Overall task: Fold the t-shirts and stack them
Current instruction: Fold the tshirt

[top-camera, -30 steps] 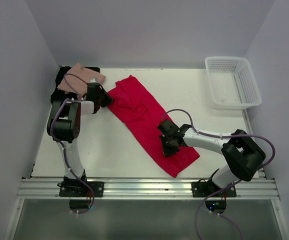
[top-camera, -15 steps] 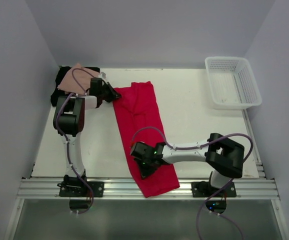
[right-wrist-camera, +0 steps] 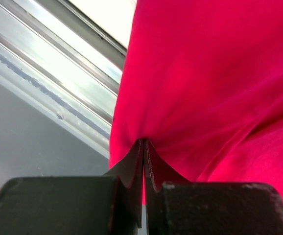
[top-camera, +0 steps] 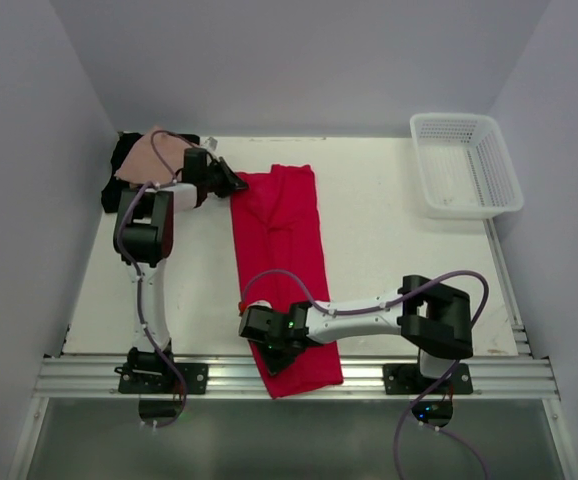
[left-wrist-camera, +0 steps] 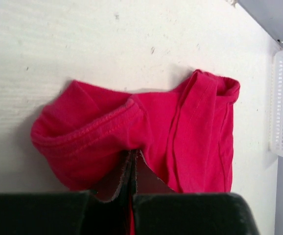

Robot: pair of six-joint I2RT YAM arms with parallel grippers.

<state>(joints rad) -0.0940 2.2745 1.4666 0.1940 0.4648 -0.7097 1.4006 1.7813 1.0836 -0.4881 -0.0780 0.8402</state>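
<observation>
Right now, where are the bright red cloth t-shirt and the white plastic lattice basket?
bright red cloth t-shirt [top-camera: 281, 235], top external view, middle of the cloth.
white plastic lattice basket [top-camera: 464, 168], top external view, bare lattice floor.

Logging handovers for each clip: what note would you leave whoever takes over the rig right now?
Left tool: shut on the red shirt at its far corner.
Right tool: shut on its near end, over the front rail.
The red shirt lies in a long narrow strip, apparently folded lengthwise.
The pink shirt sits on the black shirt, far left.
Left to do: fold red short and put it on that pile.
</observation>
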